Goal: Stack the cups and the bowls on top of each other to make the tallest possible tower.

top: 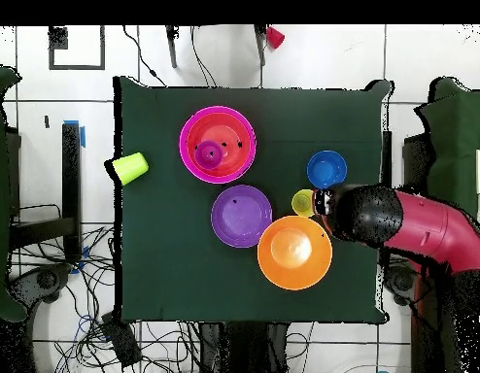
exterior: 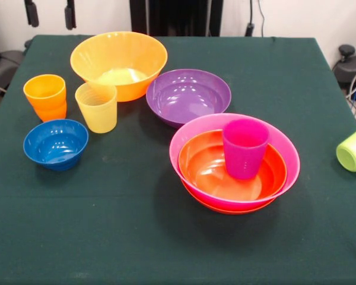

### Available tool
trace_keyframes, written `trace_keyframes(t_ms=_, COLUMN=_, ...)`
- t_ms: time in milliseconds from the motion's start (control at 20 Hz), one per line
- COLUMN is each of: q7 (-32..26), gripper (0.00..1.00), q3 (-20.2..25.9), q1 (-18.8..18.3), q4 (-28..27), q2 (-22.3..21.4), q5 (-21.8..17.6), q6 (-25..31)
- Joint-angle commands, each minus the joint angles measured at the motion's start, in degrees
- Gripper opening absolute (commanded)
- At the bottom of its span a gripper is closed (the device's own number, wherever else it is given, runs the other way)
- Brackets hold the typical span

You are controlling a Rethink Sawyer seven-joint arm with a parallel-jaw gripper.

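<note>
The tower stands at the right in the front view: a pink bowl [exterior: 288,155] sits on a red-orange bowl whose edge [exterior: 225,209] shows beneath it. It holds a second red-orange bowl [exterior: 210,172] with an upright purple cup [exterior: 245,148]. The purple bowl [exterior: 188,96], the big yellow-orange bowl [exterior: 118,62], the yellow cup [exterior: 97,108], the orange cup [exterior: 45,96] and the blue bowl [exterior: 55,143] stand apart. A lime green cup [exterior: 355,148] lies on its side at the right edge. My gripper [exterior: 50,13] is open, high above the orange cup.
The green table [exterior: 136,231] has free room along its front. Overhead, my arm [top: 409,223] reaches in from the right and hides the orange cup. It is beside the yellow cup [top: 302,202] and the blue bowl [top: 326,169]. The lime cup [top: 130,167] lies at the table's left edge.
</note>
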Motion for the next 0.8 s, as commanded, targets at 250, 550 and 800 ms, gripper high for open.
trace_keyframes(t_ms=250, q7=-0.26, gripper=1.0, q3=3.03, q1=0.18, q4=2.57, q2=4.54, q5=-1.48, q6=0.17)
trace_keyframes(t_ms=550, q7=1.82, gripper=1.0, q3=1.75, q1=0.56, q4=3.22, q2=5.56, q5=-2.92, q6=-3.3)
trace_keyframes(t_ms=800, q7=-2.09, gripper=1.0, q3=4.16, q1=-1.66, q4=3.17, q2=8.24, q5=-2.82, q6=-3.45)
